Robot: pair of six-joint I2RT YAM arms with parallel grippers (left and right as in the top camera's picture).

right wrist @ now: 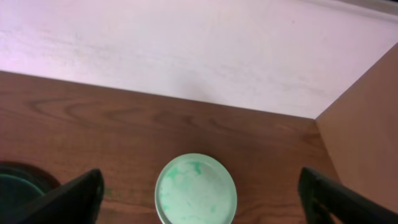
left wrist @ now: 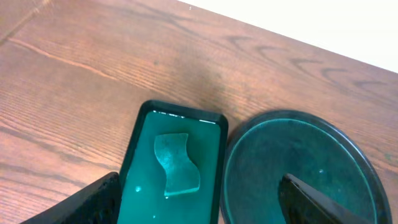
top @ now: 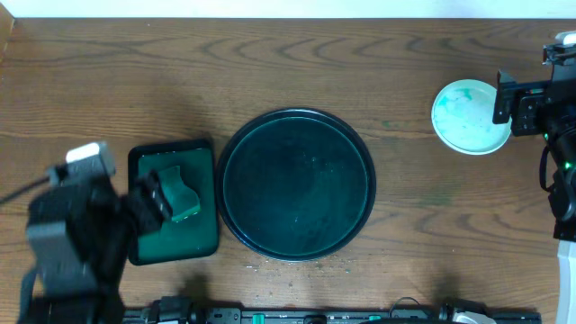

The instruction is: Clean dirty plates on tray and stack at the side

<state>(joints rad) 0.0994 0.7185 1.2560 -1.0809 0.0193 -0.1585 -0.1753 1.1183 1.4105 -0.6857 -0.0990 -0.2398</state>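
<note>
Teal-smeared plate point(top: 468, 117) lies well right of round tray point(top: 297, 184). R gripper point(right wrist: 200, 173) hangs by it, jaws wide, empty. L gripper point(left wrist: 199, 179) also spread, above sponge point(left wrist: 177, 165) in small tray point(left wrist: 143, 155) just left of round tray. Likely best: L pinches sponge mid-body, R steadies plate rim

No writing, label, brand or number can be read in any view

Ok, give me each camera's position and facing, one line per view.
Overhead: above the table, looking straight down at the round tray; left arm, right arm at the sides.
Left wrist: facing the sponge in the rectangular tray; own fingers show.
Right wrist: facing the plate; own fingers show.
Shared: round tray, in all three.
</note>
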